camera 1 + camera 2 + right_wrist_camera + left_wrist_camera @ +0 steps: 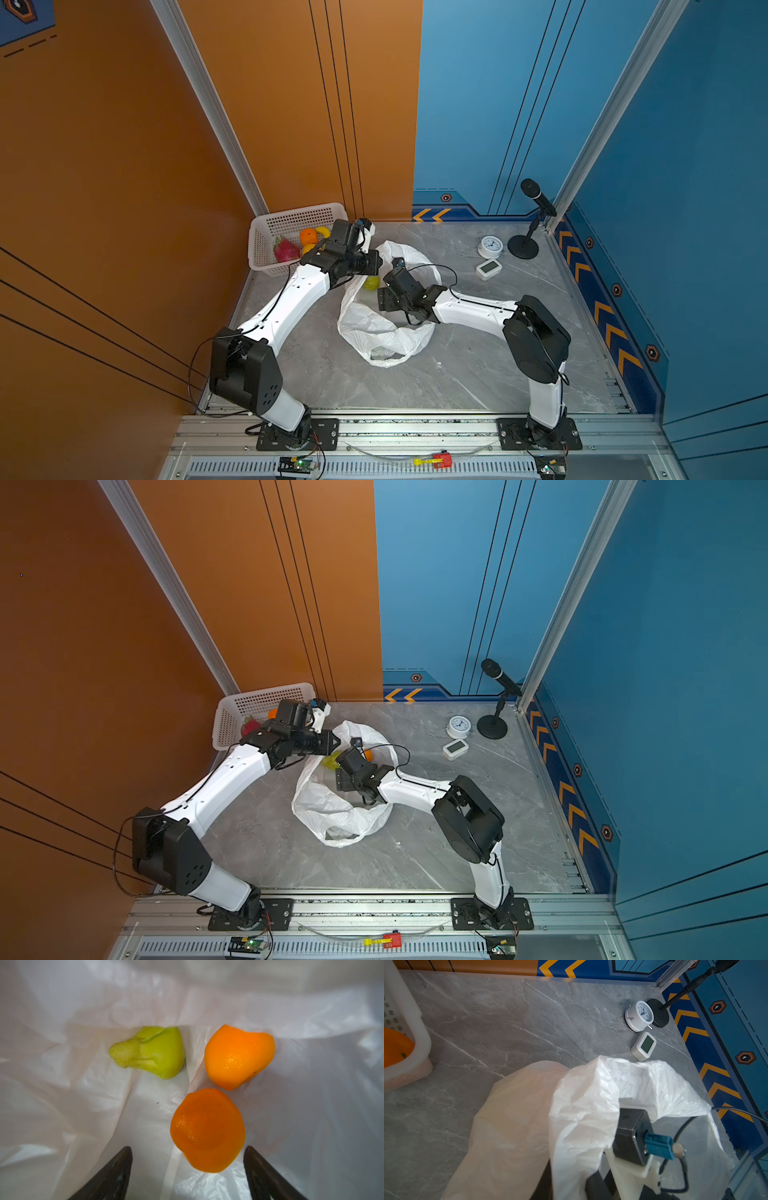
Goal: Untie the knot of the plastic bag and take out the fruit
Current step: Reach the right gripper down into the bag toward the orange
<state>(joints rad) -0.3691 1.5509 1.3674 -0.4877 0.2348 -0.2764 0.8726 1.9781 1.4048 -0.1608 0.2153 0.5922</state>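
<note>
The white plastic bag (374,332) lies on the grey table with its mouth gaping open. The knot is out of view. My left gripper (571,1187) is shut on the bag's rim (581,1105), holding it up near the basket side (376,264). My right gripper (188,1151) is inside the bag, open. Part of a dented orange (207,1130) lies between its fingers without touching them. Farther in lie a second orange (239,1055) and a crumpled green fruit (151,1053). In both top views the green fruit (371,283) shows through the mouth.
A white perforated basket (299,210) at the back left holds a pink dragon fruit (286,249), an orange (308,237) and a yellow fruit (323,231). At the back right stand a round clock (491,246), a small display (488,269) and a microphone stand (524,245).
</note>
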